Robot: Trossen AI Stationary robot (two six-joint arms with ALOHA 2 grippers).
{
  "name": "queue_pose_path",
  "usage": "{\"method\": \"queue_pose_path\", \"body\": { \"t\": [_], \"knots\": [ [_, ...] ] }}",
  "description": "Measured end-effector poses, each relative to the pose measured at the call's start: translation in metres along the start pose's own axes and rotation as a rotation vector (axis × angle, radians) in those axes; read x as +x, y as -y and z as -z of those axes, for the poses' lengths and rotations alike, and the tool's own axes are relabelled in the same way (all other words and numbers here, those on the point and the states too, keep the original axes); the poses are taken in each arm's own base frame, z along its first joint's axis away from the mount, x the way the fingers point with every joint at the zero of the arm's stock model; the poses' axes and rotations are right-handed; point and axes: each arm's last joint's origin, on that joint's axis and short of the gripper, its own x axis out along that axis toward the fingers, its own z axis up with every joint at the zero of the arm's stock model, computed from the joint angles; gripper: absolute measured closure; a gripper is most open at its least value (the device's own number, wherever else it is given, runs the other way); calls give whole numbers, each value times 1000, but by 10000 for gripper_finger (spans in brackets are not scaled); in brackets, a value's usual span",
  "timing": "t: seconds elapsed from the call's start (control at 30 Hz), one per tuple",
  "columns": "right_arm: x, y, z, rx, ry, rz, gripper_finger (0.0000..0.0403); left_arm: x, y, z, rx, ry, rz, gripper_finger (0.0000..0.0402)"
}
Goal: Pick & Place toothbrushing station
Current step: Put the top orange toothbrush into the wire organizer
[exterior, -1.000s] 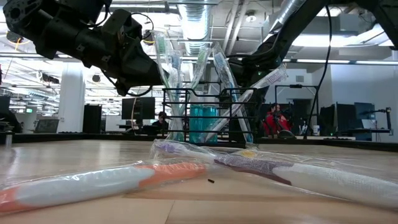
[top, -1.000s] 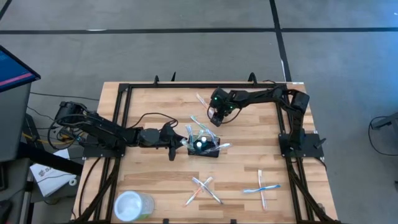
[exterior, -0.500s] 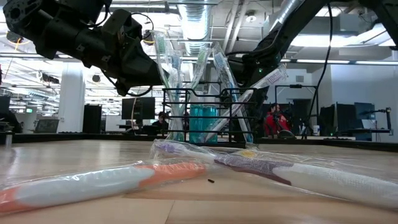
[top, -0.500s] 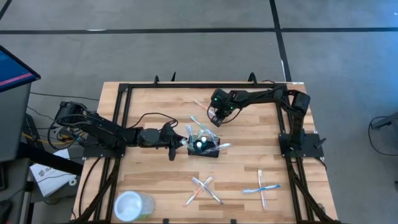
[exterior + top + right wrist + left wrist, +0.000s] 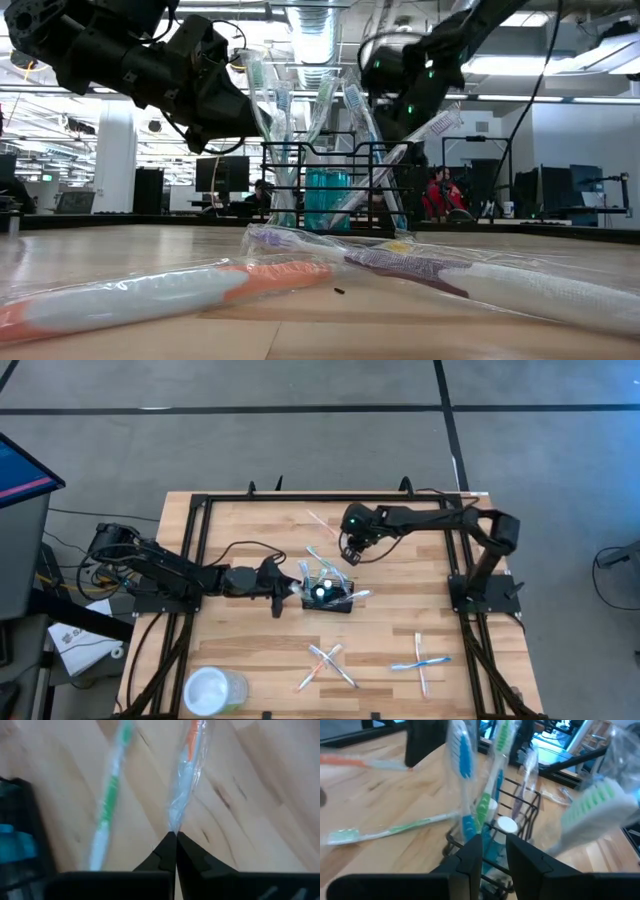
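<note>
toothbrushing station sitting mid-table, right gripper pinching a wrapped brush

toothbrushing station [image 5: 328, 594] is sitting near the table's [image 5: 240, 530] middle, crowded with toothbrushes. right gripper [image 5: 173, 836], just beyond it toward the far edge, is closing fully on the clear wrapper of an orange toothbrush [image 5: 186, 775]. left gripper [image 5: 493, 852] is hovering partly open at the station's left side, gripping nothing. a green toothbrush [image 5: 109, 805] is lying beside the orange one.

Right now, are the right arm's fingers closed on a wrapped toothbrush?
Yes: in the right wrist view the right gripper pinches the clear wrapper end of the orange toothbrush, fingers shut together.
</note>
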Motion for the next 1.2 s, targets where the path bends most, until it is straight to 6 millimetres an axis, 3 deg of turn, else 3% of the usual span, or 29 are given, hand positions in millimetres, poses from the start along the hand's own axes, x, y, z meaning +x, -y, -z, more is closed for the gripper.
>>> {"method": "queue_pose_path", "body": {
  "t": [0.37,0.73,1.2],
  "knots": [
    [-37,-15,-7,-37,127,-21,402,-1,-1,-8,-21,70,-33,320],
    [-68,-36,-9,-96,250,-75,403,-19,-9,-40,-44,238,-85,320],
    [-110,-72,-10,-202,472,-197,403,-33,-23,-64,-91,357,-126,320]
  ]
}}
